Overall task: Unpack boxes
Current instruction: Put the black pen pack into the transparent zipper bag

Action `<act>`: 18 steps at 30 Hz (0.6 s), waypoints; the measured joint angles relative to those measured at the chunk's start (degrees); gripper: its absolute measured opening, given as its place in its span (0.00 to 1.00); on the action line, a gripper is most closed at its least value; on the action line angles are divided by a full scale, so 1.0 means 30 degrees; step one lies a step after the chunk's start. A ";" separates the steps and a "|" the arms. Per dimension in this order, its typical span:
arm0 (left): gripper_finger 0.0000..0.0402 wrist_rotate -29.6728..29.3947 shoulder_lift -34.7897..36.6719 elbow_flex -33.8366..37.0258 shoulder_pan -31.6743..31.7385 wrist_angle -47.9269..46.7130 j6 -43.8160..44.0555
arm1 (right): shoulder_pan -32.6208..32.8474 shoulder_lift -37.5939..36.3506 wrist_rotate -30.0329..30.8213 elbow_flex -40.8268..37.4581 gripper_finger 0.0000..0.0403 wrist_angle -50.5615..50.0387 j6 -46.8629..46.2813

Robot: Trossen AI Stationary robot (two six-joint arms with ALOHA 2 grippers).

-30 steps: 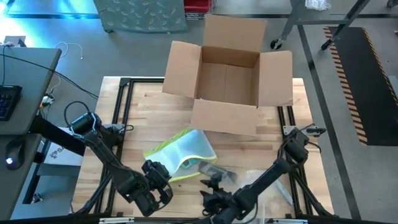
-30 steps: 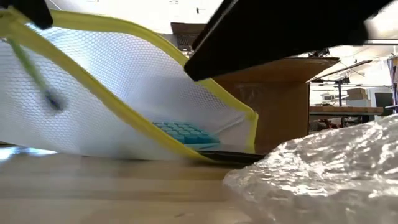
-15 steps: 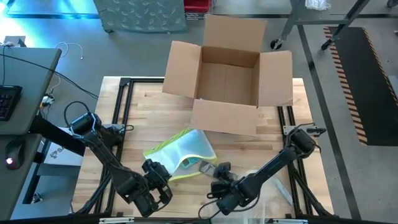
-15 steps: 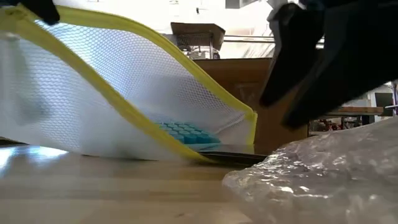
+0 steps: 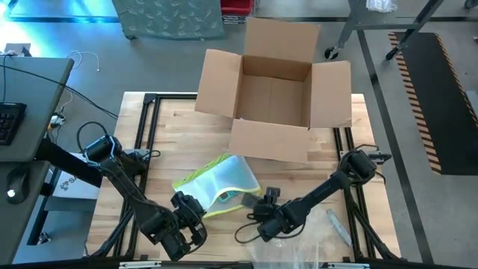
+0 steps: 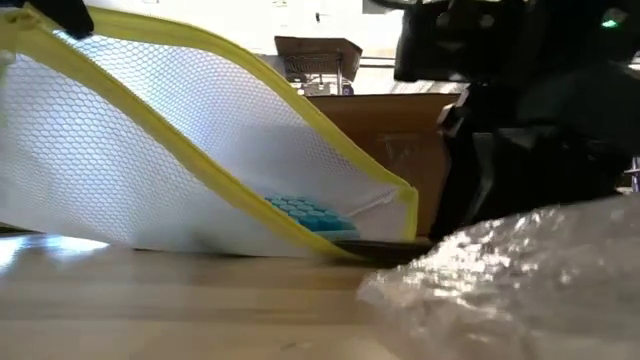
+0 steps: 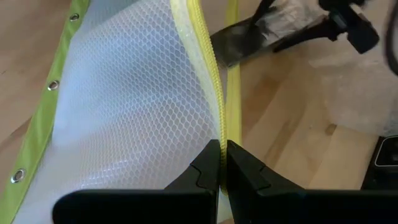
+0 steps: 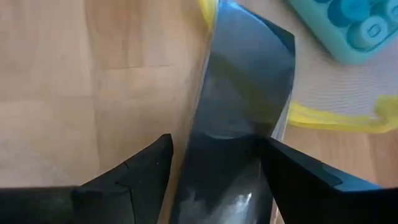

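A clear mesh pouch with yellow edges (image 5: pixel 222 181) lies slanted in front of the open brown box (image 5: pixel 272 93), which stands on the table's far side. My left gripper (image 5: pixel 199 212) is shut on the pouch's yellow edge. Inside the pouch is a teal thing with buttons (image 8: pixel 348 25). A dark flat glossy thing (image 8: pixel 239 118) sticks out of the pouch's low end onto the wood. My right gripper (image 5: pixel 261 206) is open and points down at it, one finger on each side; whether a finger touches it, I cannot tell. My left gripper pinches the pouch's yellow zipper edge (image 7: pixel 219 134) between its two fingertips (image 7: pixel 205 171), coming slantwise from the near side and lying along the edge. That end of the pouch is held up off the table, while its far low end (image 6: pixel 345 245) rests on the wood.
Crinkly clear film (image 6: pixel 520 290) lies heaped at the table's near right, just beside my right gripper. A small pale stick-like thing (image 5: pixel 337 226) lies on the wood to the right. Bare wood (image 5: pixel 172 142) shows left of the box.
My right gripper has gone from the table's near edge toward the far edge and down to the pouch's low end, turning as it went, and now stands over the dark flat thing. The pouch and my left gripper have kept still.
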State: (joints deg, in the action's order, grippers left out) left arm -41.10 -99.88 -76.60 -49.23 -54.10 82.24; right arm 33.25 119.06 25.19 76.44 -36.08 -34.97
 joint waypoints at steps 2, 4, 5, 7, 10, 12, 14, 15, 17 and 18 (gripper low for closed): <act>0.00 0.0020 0.0000 0.0000 -0.0025 0.0016 0.0004 | -0.0101 -0.0029 -0.0304 -0.0521 0.57 0.0367 -0.0212; 0.00 0.0023 0.0000 0.0000 -0.0093 0.0023 -0.0082 | -0.0079 -0.0022 -0.0162 -0.0750 0.56 0.0453 -0.0420; 0.00 0.0030 0.0000 0.0000 -0.0117 0.0044 -0.0210 | -0.0075 -0.0014 -0.0171 -0.0758 0.55 0.0432 -0.0382; 0.00 0.0028 0.0000 0.0000 -0.0120 0.0078 -0.0457 | -0.0072 0.0025 -0.0205 -0.0646 0.51 0.0243 -0.0358; 0.00 0.0041 0.0000 0.0000 -0.0146 0.0122 -0.0461 | 0.0014 0.0046 -0.0073 -0.0047 0.40 -0.0345 -0.0286; 0.00 -0.0019 0.0000 0.0000 -0.0146 0.0147 -0.0466 | 0.0192 0.0105 0.0508 0.0573 0.32 -0.1005 0.0047; 0.00 -0.0002 0.0000 0.0000 -0.0146 0.0159 -0.0466 | 0.0417 0.0202 0.1301 0.1333 0.23 -0.2417 0.0387; 0.00 0.0032 -0.0003 0.0000 -0.0146 0.0159 -0.0466 | 0.0501 0.0212 0.1748 0.1778 0.18 -0.2852 0.0563; 0.00 0.0022 0.0000 0.0000 -0.0146 0.0152 -0.0466 | 0.0692 0.0166 0.2555 0.2755 0.09 -0.3043 0.0900; 0.00 0.0017 0.0000 0.0000 -0.0146 0.0144 -0.0474 | 0.0837 0.0128 0.3070 0.3177 0.05 -0.3218 0.1284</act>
State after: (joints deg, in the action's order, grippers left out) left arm -41.05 -99.88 -76.60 -49.67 -53.67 80.82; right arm 35.76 119.45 34.40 85.98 -45.73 -31.12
